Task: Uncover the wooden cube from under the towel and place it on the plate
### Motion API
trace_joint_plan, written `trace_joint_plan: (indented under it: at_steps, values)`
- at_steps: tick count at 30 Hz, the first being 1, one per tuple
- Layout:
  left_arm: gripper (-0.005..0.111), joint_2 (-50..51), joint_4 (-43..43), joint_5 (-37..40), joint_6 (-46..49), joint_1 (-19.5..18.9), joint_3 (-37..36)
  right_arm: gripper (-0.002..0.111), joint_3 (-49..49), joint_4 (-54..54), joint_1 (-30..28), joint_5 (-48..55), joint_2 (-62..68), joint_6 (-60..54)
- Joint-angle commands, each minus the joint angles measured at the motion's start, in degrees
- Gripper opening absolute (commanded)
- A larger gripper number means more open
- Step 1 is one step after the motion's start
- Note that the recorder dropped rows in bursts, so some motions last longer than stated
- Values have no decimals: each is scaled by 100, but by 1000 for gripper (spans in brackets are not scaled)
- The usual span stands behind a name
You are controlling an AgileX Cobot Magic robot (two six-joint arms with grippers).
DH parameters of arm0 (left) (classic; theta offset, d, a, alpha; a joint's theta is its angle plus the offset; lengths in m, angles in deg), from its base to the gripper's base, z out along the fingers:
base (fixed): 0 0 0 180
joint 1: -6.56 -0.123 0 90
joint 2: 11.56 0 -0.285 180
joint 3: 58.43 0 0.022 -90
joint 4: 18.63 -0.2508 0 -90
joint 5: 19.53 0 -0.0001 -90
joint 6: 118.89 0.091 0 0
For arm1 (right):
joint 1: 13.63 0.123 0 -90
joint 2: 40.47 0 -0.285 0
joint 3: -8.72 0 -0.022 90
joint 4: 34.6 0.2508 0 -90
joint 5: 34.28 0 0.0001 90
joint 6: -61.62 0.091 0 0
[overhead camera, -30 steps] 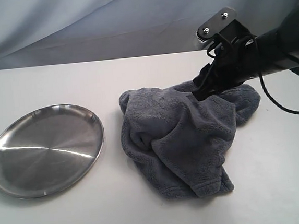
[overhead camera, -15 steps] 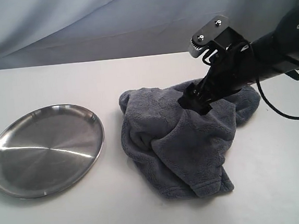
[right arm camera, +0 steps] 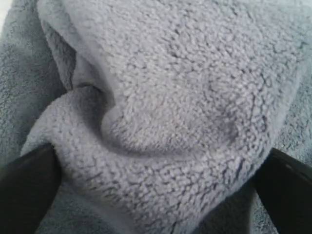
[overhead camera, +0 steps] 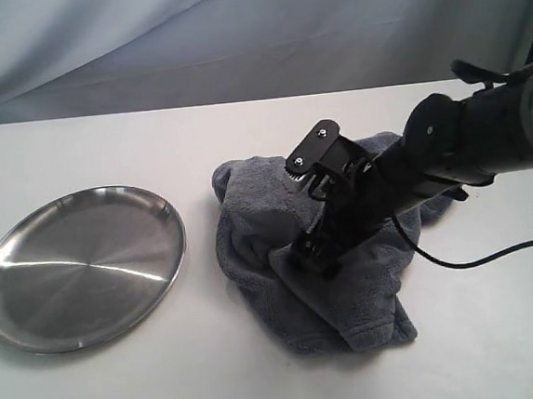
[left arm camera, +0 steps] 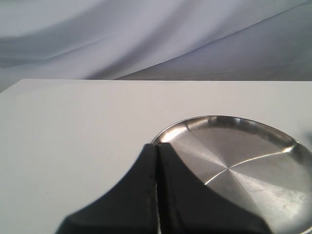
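The dark grey-blue towel (overhead camera: 267, 204) lies bunched on the white table, right of centre. The wooden cube is hidden. My right gripper (overhead camera: 313, 254) reaches in from the right and presses down on the middle of the towel. In the right wrist view its fingers (right arm camera: 27, 183) stand far apart, open, with a thick fold of towel (right arm camera: 170, 87) bulging between them. The round silver plate (overhead camera: 81, 267) sits bare at the left. My left gripper (left arm camera: 157, 146) is shut on nothing, its tips hovering well short of the plate (left arm camera: 234, 161).
A pale draped cloth (overhead camera: 233, 34) forms the backdrop behind the table. The right arm's cable (overhead camera: 477, 258) trails over the table to the right of the towel. Bare table (overhead camera: 217, 381) lies in front of the plate and the towel.
The right gripper has travelled from the towel's far right edge down and leftwards onto its middle. Its jaws have opened wide. The towel's far side looks unchanged.
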Motion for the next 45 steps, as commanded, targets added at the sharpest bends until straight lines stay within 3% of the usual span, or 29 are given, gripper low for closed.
trace_joint_plan:
  at_steps: [1,4,7,9,10,11,12,14,21,29,45]
  values:
    - [0,-15,-7,-82,-16,-23,0,105,-1,-24,83,-443,87,1]
    - [0,-15,-7,-82,-16,-23,0,102,-1,-24,83,-553,87,67]
    - [0,-15,-7,-82,-16,-23,0,88,-1,-24,83,-554,87,67]
    - [0,-15,-7,-82,-16,-23,0,69,-1,-24,83,-554,87,67]
    - [0,-15,-7,-82,-16,-23,0,48,-1,-24,83,-554,87,67]
    - [0,-15,-7,-82,-34,-23,0,36,-1,-24,83,-529,87,67]
    - [0,-15,-7,-82,-34,-23,0,16,-1,-24,83,-462,87,67]
    - [0,-15,-7,-82,-34,-23,0,0,-1,-24,83,-280,58,67]
    - [0,-15,-7,-82,-19,-23,0,0,-27,-41,83,603,-851,26]
    - [0,-15,-7,-82,-34,-23,0,0,-27,258,83,853,-2044,26]
    - [0,-15,-7,-82,-22,-23,0,0,-27,1518,83,1170,-2913,-290]
